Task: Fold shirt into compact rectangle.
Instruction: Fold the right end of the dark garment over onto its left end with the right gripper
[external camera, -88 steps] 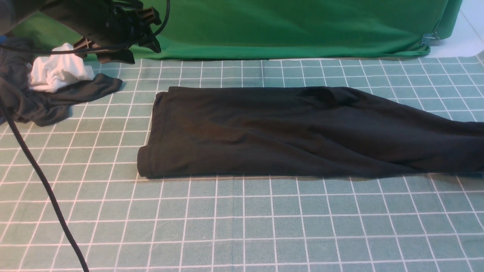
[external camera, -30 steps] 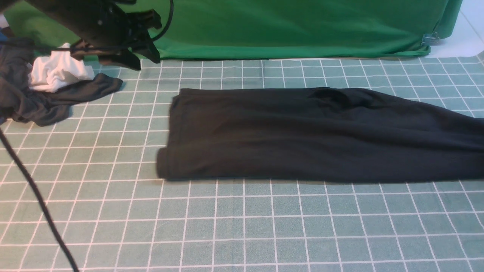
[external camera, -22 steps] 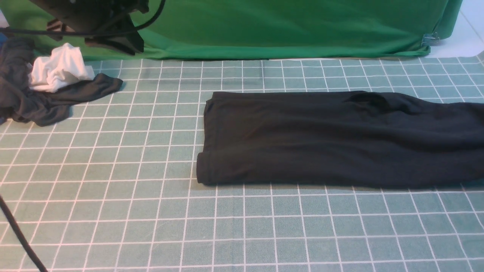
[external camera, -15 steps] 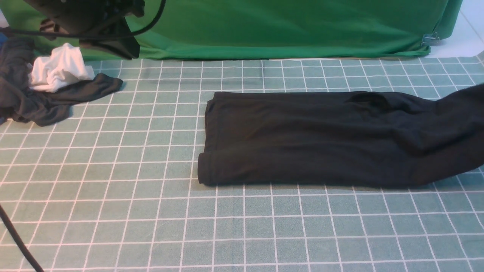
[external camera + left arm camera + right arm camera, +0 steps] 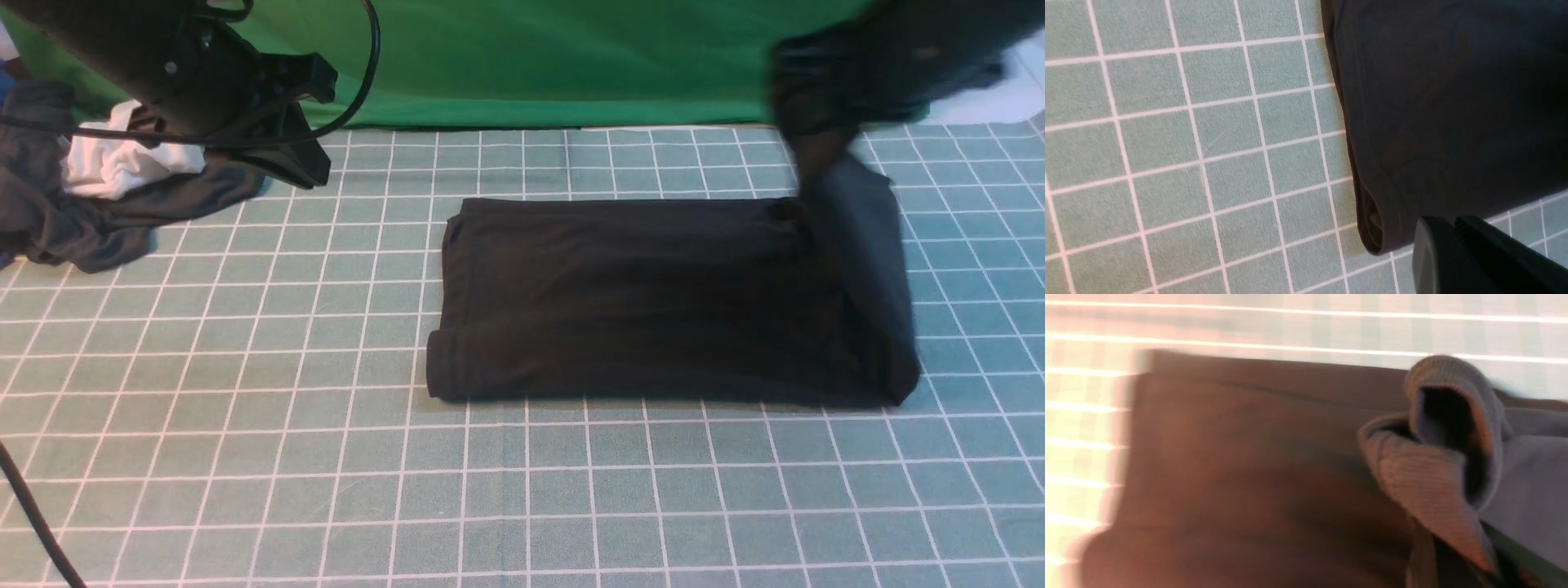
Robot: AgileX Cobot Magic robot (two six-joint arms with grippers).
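Note:
The black shirt (image 5: 637, 302) lies on the grid mat as a long folded band, its left end flat and its print hidden. My right gripper (image 5: 816, 139), blurred with motion at the upper right, is shut on the shirt's right end and holds it lifted, so the cloth drapes down to the mat. In the right wrist view a ribbed edge of the shirt (image 5: 1433, 469) bunches in front of the right gripper (image 5: 1490, 555). My left gripper (image 5: 302, 163) hangs shut and empty over the back left. In the left wrist view the left gripper (image 5: 1453, 222) is above the shirt's left corner (image 5: 1433, 102).
A smaller dark grey garment (image 5: 82, 220) with a white cloth (image 5: 114, 163) lies at the far left. The green backdrop cloth (image 5: 571, 65) runs along the back. A black cable (image 5: 33, 523) crosses the front left of the grid mat (image 5: 522, 490).
The shirt was dragged to the right across the mat. Its right end has now risen and swung up and left in the right gripper. The left gripper has shut and come forward.

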